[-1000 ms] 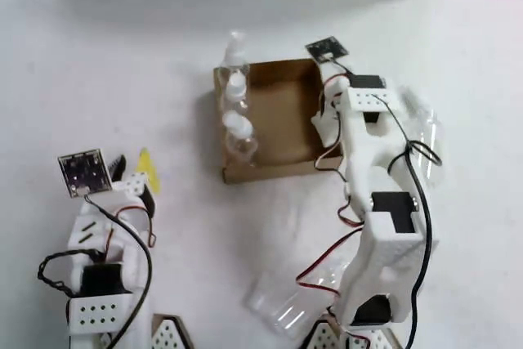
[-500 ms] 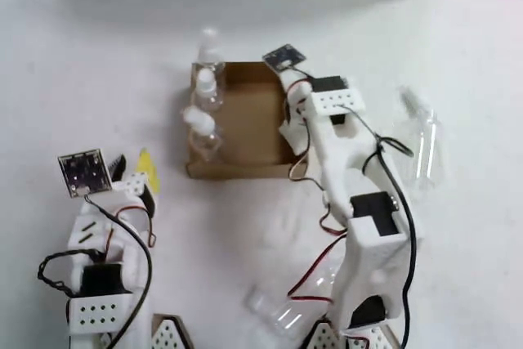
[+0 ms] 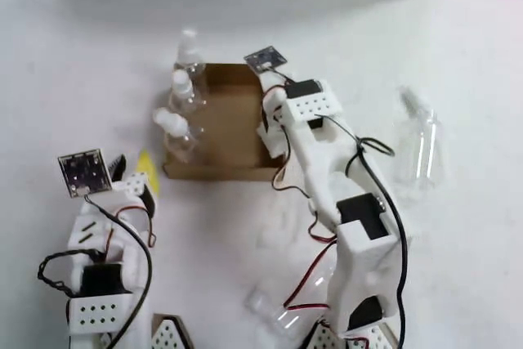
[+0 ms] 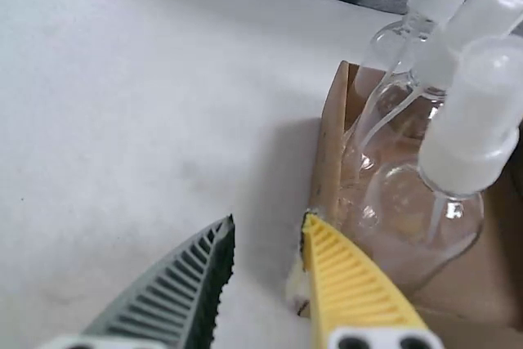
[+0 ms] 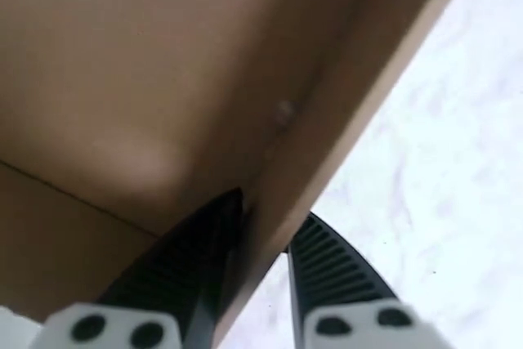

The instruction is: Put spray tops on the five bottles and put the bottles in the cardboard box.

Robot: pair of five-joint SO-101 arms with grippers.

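The cardboard box point(image 3: 233, 120) sits mid-table with three clear bottles with white spray tops point(image 3: 181, 96) standing along its left wall. My right gripper point(image 3: 270, 124) is shut on the box's right wall point(image 5: 351, 87), one finger inside and one outside point(image 5: 268, 212). My left gripper point(image 3: 133, 167) rests open at the lower left, its grey and yellow fingers point(image 4: 268, 230) apart just short of the box's near corner point(image 4: 327, 145) and the bottles point(image 4: 417, 218). Another clear bottle point(image 3: 418, 143) lies on the table to the right of the right arm.
A further clear bottle point(image 3: 282, 312) lies near the front edge beside the right arm's base. A grey sofa edge runs behind the white table point(image 3: 98, 55), and open tabletop lies to the left of the box.
The right gripper has dragged the box, with its three bottles, leftward across the table toward the left arm. The left arm has kept still.
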